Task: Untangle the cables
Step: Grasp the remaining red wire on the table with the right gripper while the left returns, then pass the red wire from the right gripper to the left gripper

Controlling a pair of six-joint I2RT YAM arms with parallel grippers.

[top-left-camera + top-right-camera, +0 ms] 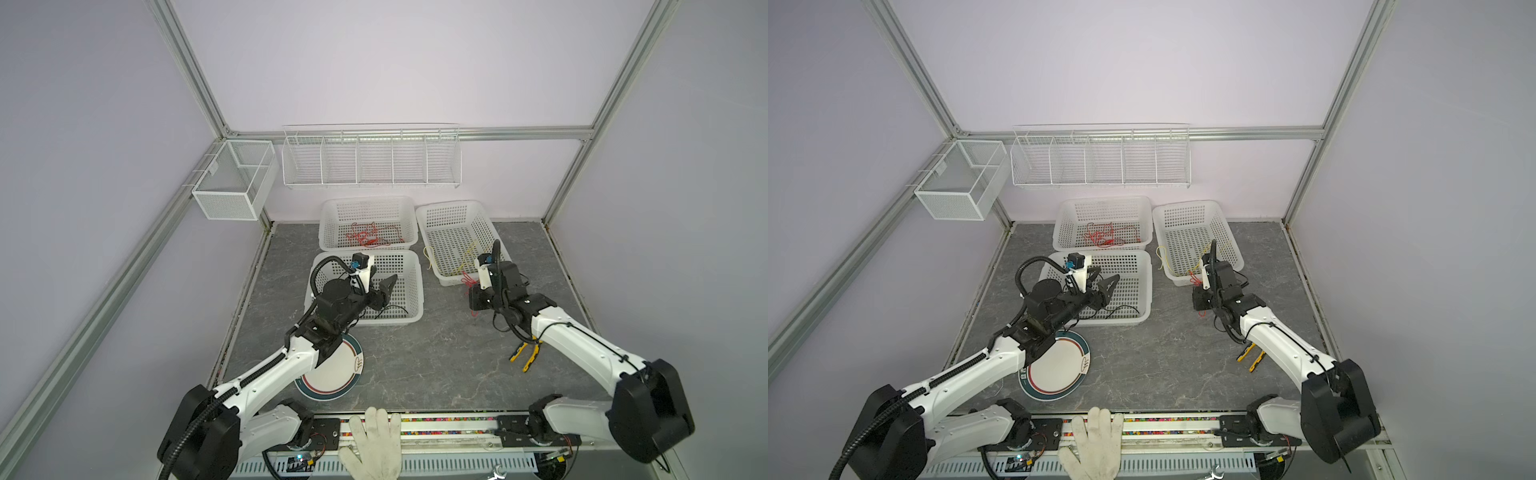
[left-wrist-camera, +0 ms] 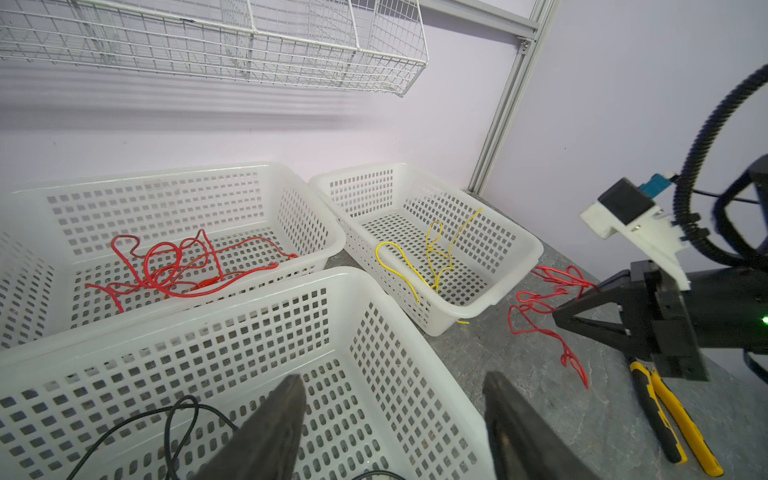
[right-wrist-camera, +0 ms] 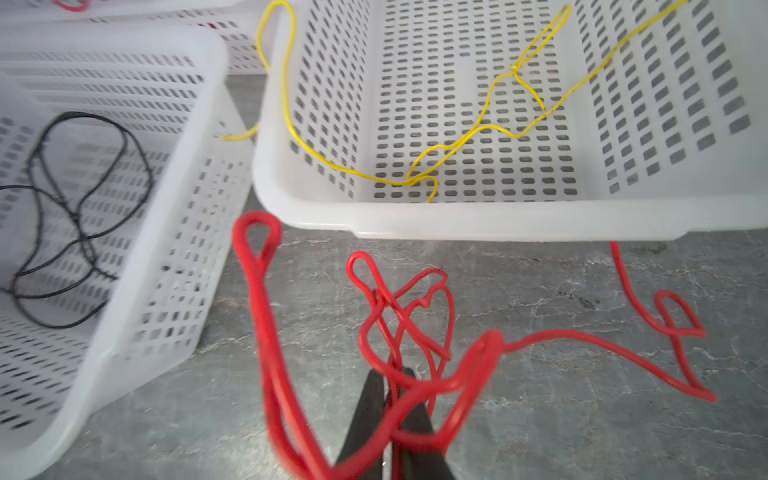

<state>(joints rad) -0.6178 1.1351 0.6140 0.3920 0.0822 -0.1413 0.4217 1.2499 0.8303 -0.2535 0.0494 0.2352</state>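
Two grippers in view.

Right gripper (image 3: 392, 376): jaws together, pinched on a loose red cable (image 3: 557, 333), with several of its loops bunched at the fingertips. The rest of that cable trails over the grey table (image 3: 540, 415), just right of the front basket (image 1: 419, 286), on the near side of the right basket (image 3: 457, 224). One strand meets the right basket's near wall; cannot tell whether it passes underneath.

Left gripper (image 2: 395, 386): jaws well apart. Hovers over the front basket's interior.

Front basket: one black cable (image 2: 181, 400), looped on the floor toward the near right side.

Right of the front basket, angled away from it: the right basket, with a yellow cable (image 3: 409, 180) knotted in places. One yellow loop climbs over the wall facing the front basket, and its end lies on the table in the gap.

Close behind the front basket: back basket (image 1: 365, 200) holding a tangle of red cables (image 2: 153, 282).

Nearer the robot than the front basket: striped plate (image 1: 332, 374), partly under the left arm. Yellow-handled pliers (image 1: 531, 358) lie well to the right of the front basket, partly beneath the right arm. A white glove (image 1: 374, 444) rests on the front rail.

On the wall beyond the front basket: wire rack (image 1: 370, 158); on the left wall: mesh box (image 1: 232, 183).
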